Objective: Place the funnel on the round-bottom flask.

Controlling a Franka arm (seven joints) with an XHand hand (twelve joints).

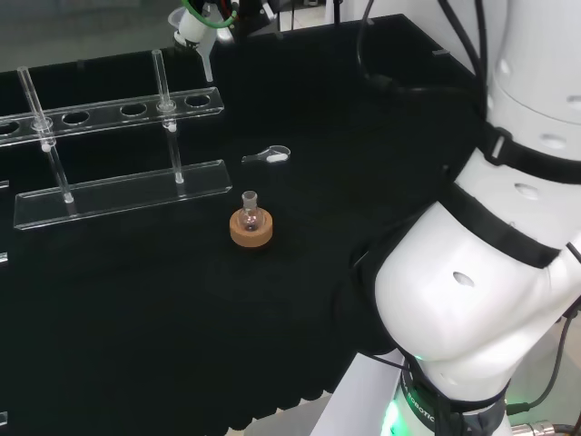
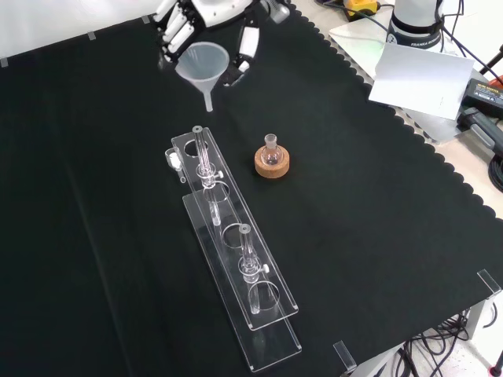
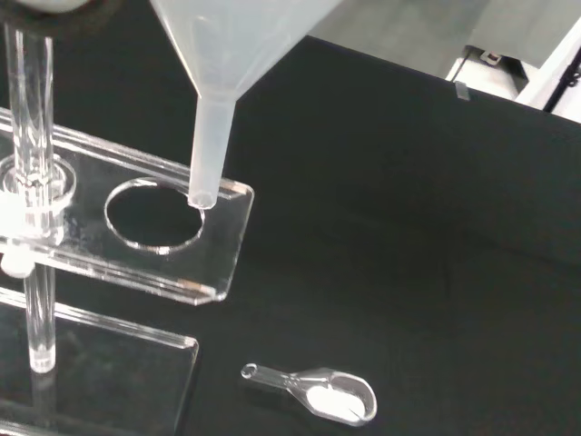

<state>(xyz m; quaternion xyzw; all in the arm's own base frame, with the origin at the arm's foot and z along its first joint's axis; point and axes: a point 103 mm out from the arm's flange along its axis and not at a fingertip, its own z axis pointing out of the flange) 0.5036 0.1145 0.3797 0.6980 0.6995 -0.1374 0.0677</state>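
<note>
Cork ring [image 2: 273, 163] with the small round-bottom flask [image 2: 271, 151] sits near in the front view, and farther off the hand [image 2: 206, 17] curls its fingers round the rim of the translucent plastic funnel [image 2: 203, 66], likely light, stiff and slippery, best kept held at that rim.

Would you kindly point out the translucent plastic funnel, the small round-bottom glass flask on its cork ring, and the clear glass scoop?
Translucent plastic funnel [image 2: 203, 61], front view, on the cone's wall.
Small round-bottom glass flask [image 2: 272, 149], front view, on its neck.
Clear glass scoop [image 3: 331, 397], wrist view, on the bowl.
</note>
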